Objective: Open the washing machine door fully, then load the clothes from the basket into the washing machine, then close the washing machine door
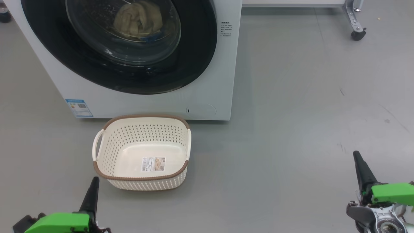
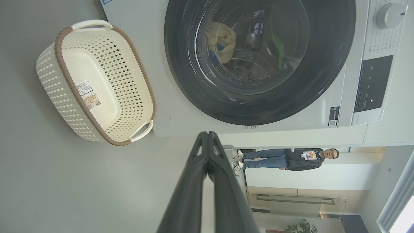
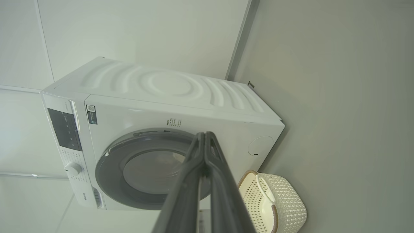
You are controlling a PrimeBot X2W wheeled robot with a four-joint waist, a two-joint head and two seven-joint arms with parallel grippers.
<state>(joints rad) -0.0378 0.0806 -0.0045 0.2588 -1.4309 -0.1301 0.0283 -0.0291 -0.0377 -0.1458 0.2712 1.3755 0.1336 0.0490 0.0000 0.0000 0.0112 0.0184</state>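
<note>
Green shells sit behind both grippers at the bottom of the head view. Each pair of long dark fingers is pressed together with nothing between them, as the wrist views confirm: the left gripper (image 1: 94, 183) low at the left, the right gripper (image 1: 358, 158) low at the right. Just ahead of the left gripper, a little to its right, the basket (image 1: 139, 134) stands upright and empty on the grey floor (image 1: 291, 129). Its long axis runs across the view, parallel to the machine's front, with a white handle at each end. The label sticker (image 1: 153, 164) on its bottom carries print too small to read. Just beyond the basket, apart from it, rises the washing machine (image 1: 210, 81), with the washing machine door (image 1: 194, 48) lying flush against the front and the clothes (image 1: 137, 19) bunched inside the drum behind the glass. The door therefore lies forward and upward from the left gripper, which belongs to the nearer arm. The right gripper is well apart, off to the right of the machine. I judge that all three steps look done, so any coming move would be a retreat or a checking push on the door by the left arm. A blue energy sticker (image 1: 79, 107) sits low on the front and a few lines of small print (image 1: 226, 29) beside the door; neither is legible.
</note>
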